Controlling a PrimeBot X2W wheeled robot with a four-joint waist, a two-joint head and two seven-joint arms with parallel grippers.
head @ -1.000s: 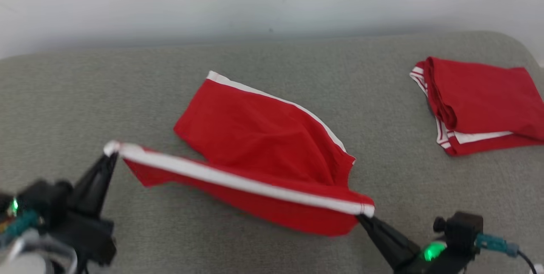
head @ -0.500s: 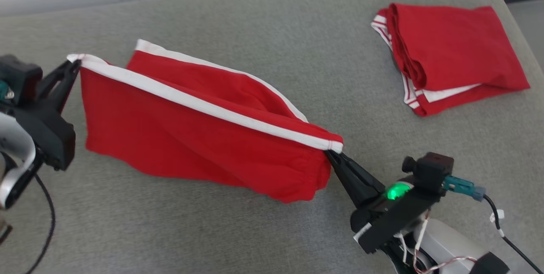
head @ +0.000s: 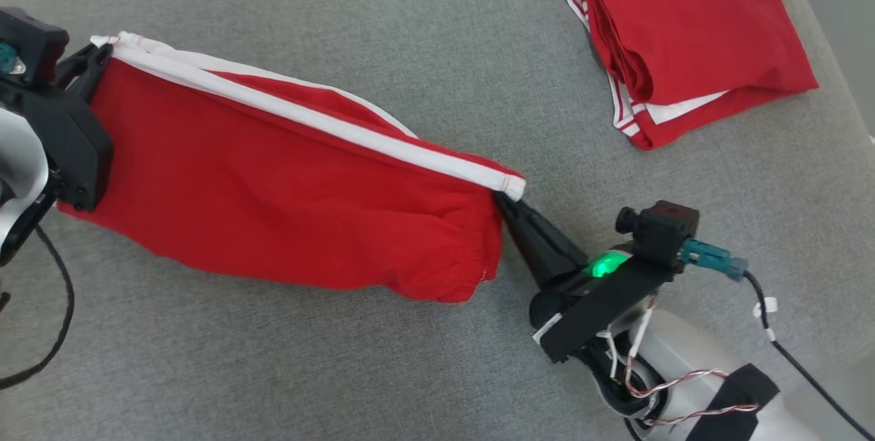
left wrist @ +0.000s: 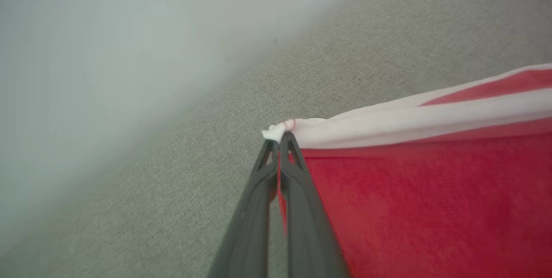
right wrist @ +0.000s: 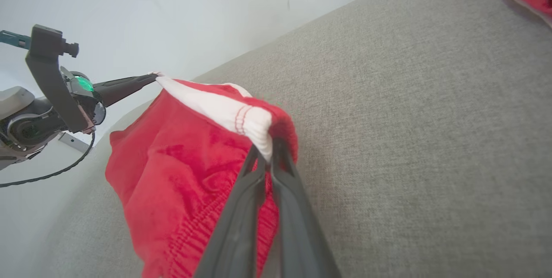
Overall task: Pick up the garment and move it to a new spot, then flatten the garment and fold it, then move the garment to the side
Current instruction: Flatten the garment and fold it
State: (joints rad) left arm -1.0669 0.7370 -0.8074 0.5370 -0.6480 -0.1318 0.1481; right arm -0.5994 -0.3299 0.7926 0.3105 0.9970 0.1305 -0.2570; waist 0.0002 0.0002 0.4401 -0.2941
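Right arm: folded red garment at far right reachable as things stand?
Probably not yet. The right hand is shut on the white-banded corner of the stretched red shorts, which the left hand also holds. The grey fabric surface between it and the folded red garment lies bare.

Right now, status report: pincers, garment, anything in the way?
Left pincer shut on one end of the white band, right pincer shut on the other. Red garment stretched between them over the grey cushion. Folded red garment far right, well apart.

The left claw [left wrist: 279, 140] pinches the red garment's [left wrist: 422, 192] white-banded corner above grey upholstery [left wrist: 172, 192].
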